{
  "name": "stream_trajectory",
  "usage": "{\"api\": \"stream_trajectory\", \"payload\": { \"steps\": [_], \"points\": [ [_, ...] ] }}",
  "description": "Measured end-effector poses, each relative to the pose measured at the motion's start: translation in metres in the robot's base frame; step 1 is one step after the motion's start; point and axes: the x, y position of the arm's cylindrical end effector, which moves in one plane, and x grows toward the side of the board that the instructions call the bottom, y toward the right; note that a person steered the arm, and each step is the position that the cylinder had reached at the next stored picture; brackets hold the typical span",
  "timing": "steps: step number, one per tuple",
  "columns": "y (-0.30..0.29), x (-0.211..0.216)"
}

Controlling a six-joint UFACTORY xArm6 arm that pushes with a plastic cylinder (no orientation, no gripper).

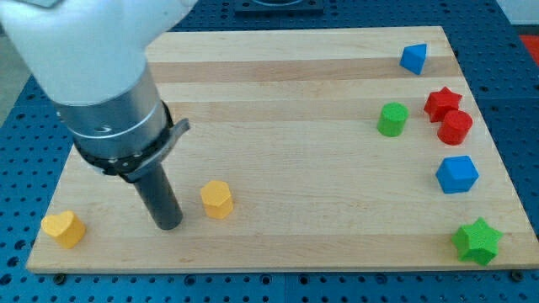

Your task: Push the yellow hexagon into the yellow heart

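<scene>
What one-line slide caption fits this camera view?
My tip rests between yellow hexagon and yellow heart, nearer the hexagon, on its heart side.

We saw a pale wooden board with light and slightly darker stripes of grain. The surface around it was blue with small dark holes. The arm's housing was white, its collar grey, and the rod ending in my tip was dark, almost black.

The hexagon block and the heart block were both yellow. The cylinder block and one star block were green. Another star block and a round block were red. Two angular blocks were blue.
</scene>
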Motion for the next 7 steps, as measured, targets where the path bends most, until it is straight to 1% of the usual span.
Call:
{"api": "stream_trajectory", "payload": {
  "steps": [1, 2, 3, 4, 5, 6, 7],
  "points": [
    [0.006, 0.03],
    [0.066, 0.026],
    [0.113, -0.024],
    [0.113, -0.042],
    [0.102, -0.041],
    [0.081, -0.021],
    [0.042, -0.011]
  ]
}}
